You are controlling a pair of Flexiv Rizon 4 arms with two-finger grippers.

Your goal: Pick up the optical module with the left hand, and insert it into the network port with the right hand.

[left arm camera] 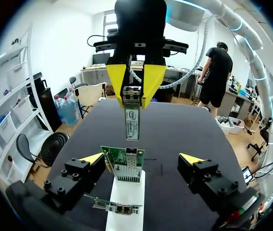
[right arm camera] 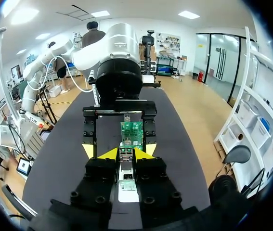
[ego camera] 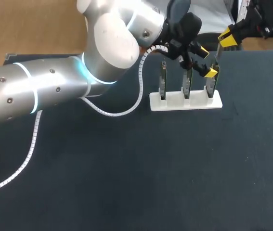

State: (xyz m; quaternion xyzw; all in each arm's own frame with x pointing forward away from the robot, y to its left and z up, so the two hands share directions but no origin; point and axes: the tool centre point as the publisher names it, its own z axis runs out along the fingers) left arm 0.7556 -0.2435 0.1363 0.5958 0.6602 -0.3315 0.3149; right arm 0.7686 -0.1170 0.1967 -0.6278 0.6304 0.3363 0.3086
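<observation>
My right gripper [right arm camera: 126, 154] is shut on the silver optical module [left arm camera: 132, 120], which hangs end-down from its yellow fingers just above a green card [left arm camera: 124, 161] with a network port. That card stands upright at the right end of a white stand [ego camera: 185, 102]. My left gripper [left arm camera: 141, 159] is open, one yellow tip on each side of the card and touching nothing. In the head view the left gripper [ego camera: 207, 61] sits over the stand's right end, and the right gripper [ego camera: 227, 39] is just behind it.
The stand holds two more upright cards [ego camera: 162, 82] [ego camera: 187, 84] to the left of the port card. My left arm [ego camera: 54, 91] crosses the table's left half, with a white coiled cable [ego camera: 30, 144] trailing from it. Dark table surface [ego camera: 175, 168] lies in front.
</observation>
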